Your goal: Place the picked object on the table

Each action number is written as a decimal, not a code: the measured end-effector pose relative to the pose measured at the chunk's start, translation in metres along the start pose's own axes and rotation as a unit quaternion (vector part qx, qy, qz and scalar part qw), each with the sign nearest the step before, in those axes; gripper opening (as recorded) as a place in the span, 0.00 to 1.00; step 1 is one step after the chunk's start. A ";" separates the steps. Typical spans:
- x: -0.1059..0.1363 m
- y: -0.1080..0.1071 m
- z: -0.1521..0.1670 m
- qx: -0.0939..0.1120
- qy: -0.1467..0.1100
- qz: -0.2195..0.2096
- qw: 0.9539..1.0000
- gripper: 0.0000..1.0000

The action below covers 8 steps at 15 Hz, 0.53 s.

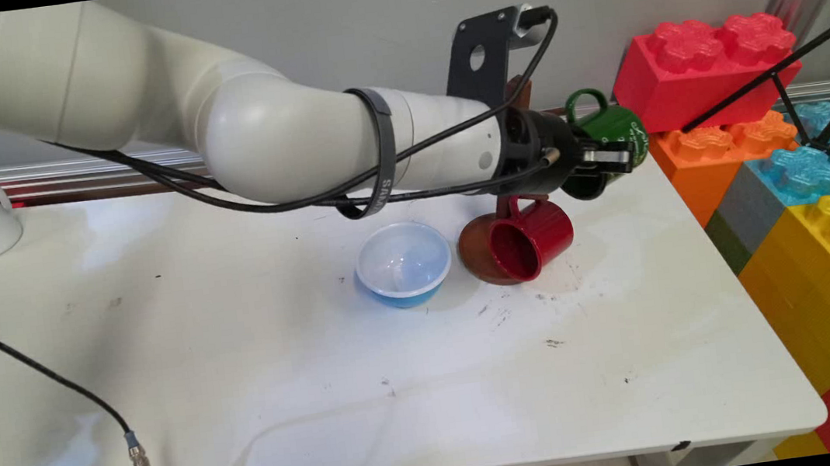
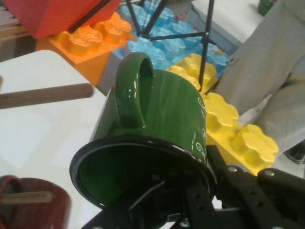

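The white tabletop (image 1: 325,399) spans the frame's centre. At upper right, a green mug (image 1: 610,129) is gripped at its rim by the jaws of the gripper (image 1: 610,158), held aloft. Below lie a tipped red mug (image 1: 529,239) and a blue bowl (image 1: 403,264).

The white arm (image 1: 134,101) enters from the upper left and reaches across the frame toward the right, bending at a rounded elbow and running nearly level along its forearm. Black cables (image 1: 262,196) hang beneath it and a dark strap (image 1: 382,151) rings the forearm. A black bracket (image 1: 480,53) stands up from the wrist. The black gripper (image 1: 613,156) points to the right, held above the table. Its fingers are clamped on the rim of a green mug (image 1: 610,129), one inside the mouth and one outside, carrying the mug on its side with the handle up.
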 end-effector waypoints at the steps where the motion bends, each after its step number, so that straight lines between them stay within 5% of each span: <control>1: 0.000 0.002 -0.001 -0.003 -0.001 0.000 1.000 0.00; 8: -0.005 0.008 -0.011 -0.010 -0.020 0.004 1.000 0.00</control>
